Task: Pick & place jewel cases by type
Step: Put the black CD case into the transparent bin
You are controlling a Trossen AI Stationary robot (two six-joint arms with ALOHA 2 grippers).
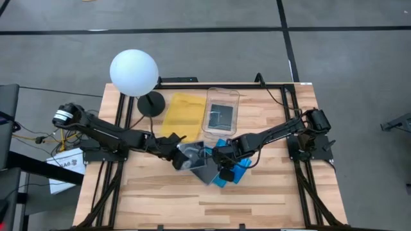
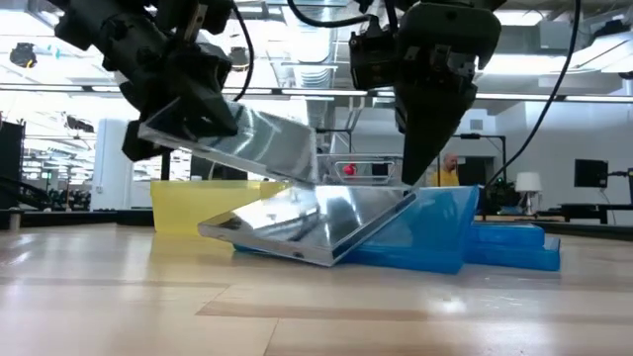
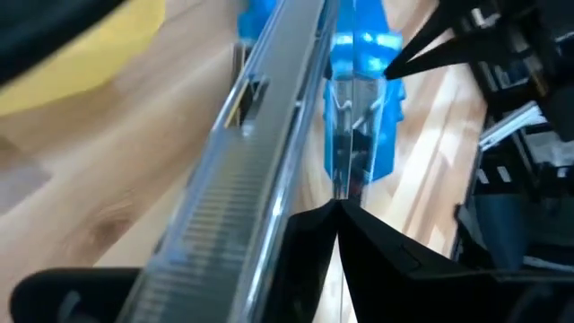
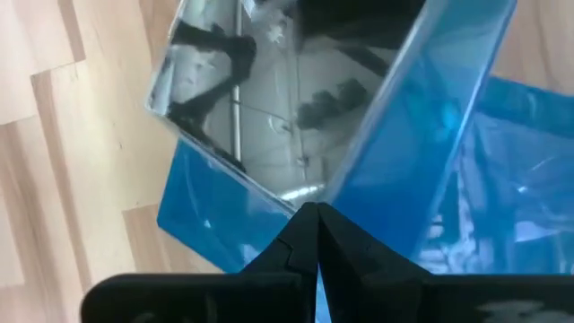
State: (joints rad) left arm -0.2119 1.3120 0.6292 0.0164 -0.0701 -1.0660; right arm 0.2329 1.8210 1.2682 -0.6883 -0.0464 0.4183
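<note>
Mid-worktop (image 1: 160, 199), the jewel cases (image 1: 212, 168) sit in a loose pile, one propped at a slant on the others, with the left end effector (image 1: 180, 156) at the pile's left edge and the right end effector (image 1: 221, 168) right over it. Behind the pile, the tray (image 1: 182, 112) lies flat, and the container (image 1: 221, 110) stands just right of it. A lamp (image 1: 134, 74) stands at the tray's left, near the back left corner.

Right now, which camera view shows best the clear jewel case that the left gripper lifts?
The low view: the clear jewel case tilts above the pile, clamped by the left gripper. The high view shows it small; the left wrist view only its edge.
</note>
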